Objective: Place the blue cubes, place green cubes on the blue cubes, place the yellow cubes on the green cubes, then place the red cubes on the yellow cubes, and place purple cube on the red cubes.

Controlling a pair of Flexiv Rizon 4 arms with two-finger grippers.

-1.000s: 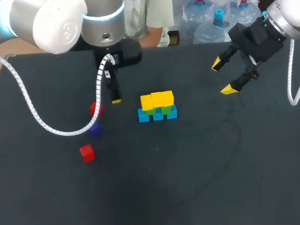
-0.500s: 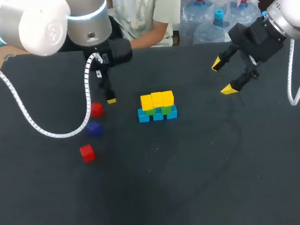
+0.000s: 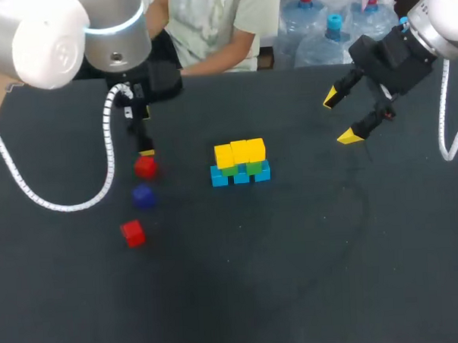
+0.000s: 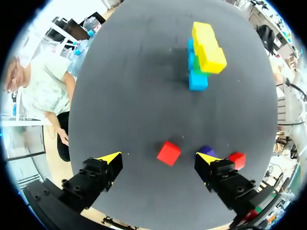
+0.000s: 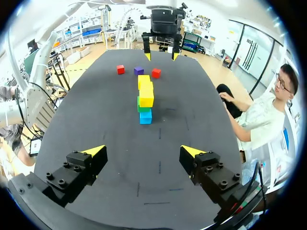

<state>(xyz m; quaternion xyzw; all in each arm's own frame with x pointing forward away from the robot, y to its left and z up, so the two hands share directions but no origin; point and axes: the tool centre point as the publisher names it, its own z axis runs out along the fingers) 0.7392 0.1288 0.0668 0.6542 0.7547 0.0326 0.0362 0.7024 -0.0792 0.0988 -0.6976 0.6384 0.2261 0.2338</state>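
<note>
Stack (image 3: 240, 162) holds blue, green and yellow layers; two red cubes (image 3: 145, 167) and purple cube (image 3: 143, 196) lie unplaced left of it. Left gripper (image 4: 158, 155) gapes wide over the red one nearest the stack; right gripper (image 3: 341, 117) is wide and empty.

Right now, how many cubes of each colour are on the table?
Blue cubes: 3
Green cubes: at least 2, mostly hidden under the yellow ones
Yellow cubes: 3
Red cubes: 2
Purple cube: 1
Total: at least 11
</note>
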